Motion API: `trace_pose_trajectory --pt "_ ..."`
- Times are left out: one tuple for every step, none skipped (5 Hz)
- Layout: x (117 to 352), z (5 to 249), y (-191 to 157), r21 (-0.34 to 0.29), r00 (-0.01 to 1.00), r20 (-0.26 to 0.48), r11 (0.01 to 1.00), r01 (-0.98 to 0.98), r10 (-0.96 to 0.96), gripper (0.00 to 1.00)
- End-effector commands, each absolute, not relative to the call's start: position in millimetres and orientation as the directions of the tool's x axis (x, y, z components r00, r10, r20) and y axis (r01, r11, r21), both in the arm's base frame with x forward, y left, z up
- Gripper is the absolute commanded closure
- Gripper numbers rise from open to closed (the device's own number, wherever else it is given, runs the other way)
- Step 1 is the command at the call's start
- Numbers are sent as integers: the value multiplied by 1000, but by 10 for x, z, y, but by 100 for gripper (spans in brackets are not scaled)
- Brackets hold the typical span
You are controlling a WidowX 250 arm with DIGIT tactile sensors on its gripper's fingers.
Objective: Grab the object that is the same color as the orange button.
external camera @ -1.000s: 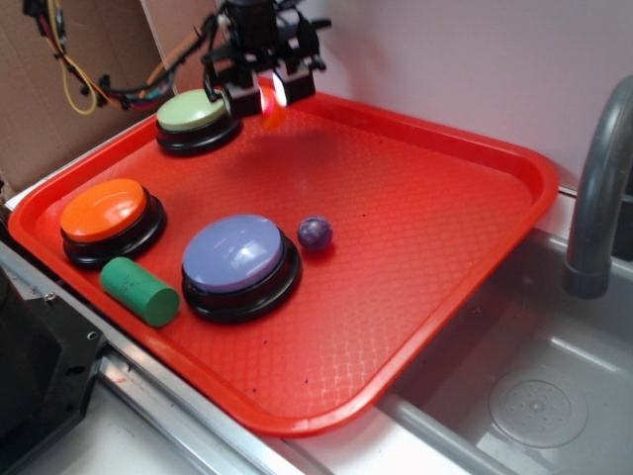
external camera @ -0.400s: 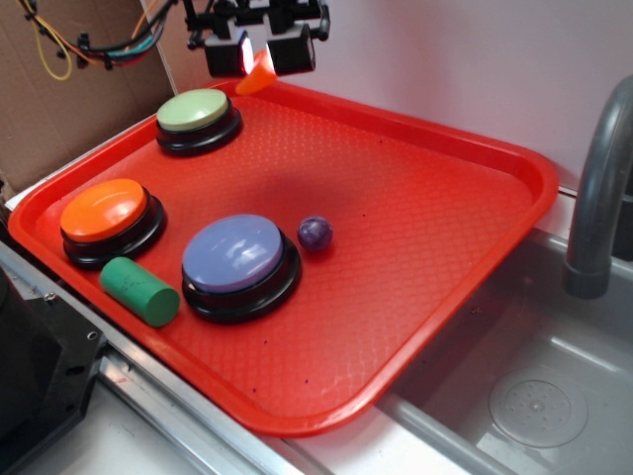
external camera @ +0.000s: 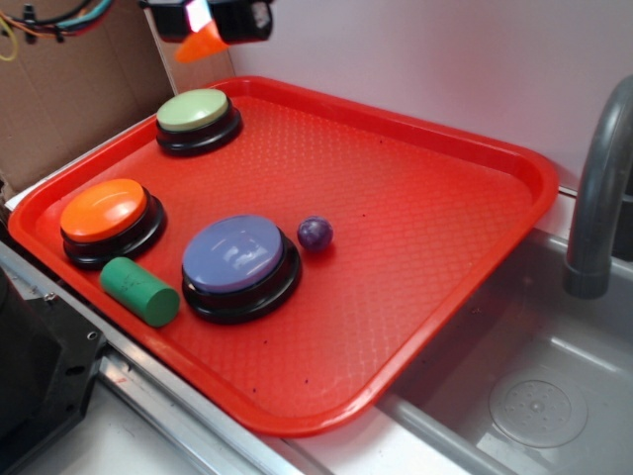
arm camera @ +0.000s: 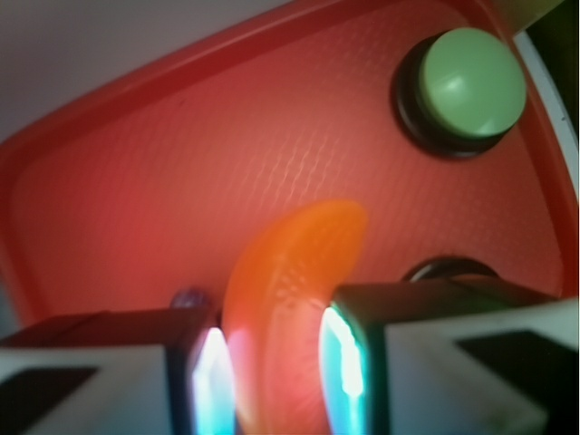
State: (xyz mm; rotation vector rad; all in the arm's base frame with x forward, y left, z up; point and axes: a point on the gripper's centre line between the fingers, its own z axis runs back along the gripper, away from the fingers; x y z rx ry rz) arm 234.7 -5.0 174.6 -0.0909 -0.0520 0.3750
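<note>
Exterior view, left to right. Far left on the red plastic tray [external camera: 445, 228]: big round domed orange button [external camera: 103, 209] on a black base, untouched. Just in front of it, a green cylinder [external camera: 139, 291] lying on its side near the tray's front edge. Behind, near the back-left corner, a pale green domed button [external camera: 194, 110] on a black base. Above that button, at the top of the frame, the gripper [external camera: 203, 22], mostly cut off; only the fingertips show, well clear of the tray surface. Between them sits the small orange crescent-shaped plastic piece [external camera: 201, 46], its lower tip poking down below the pads. Centre: lavender-blue domed button [external camera: 234, 253], with a small purple ball [external camera: 316, 234] just beside it on the right. Far right, off the tray: grey metal faucet [external camera: 599, 188] over a steel sink [external camera: 514, 376].

Wrist view confirms the grasp: both pads [arm camera: 340, 353] clamped against the flanks of the crescent, which curves down and away from the fingers, the tray visible well below it.

Progress, as a judgement: the colour match is right, orange piece to orange button, and the piece is off the tray and held in the air. Grab looks essentially done. Remaining: hold it secure. Grip is on the upper end of a smooth curved part, so it could pivot or slip.
</note>
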Motion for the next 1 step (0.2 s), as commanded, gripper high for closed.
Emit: trace_pose_trajectory --pt "2357 1920 390 -115 931 77 931 -347 356 100"
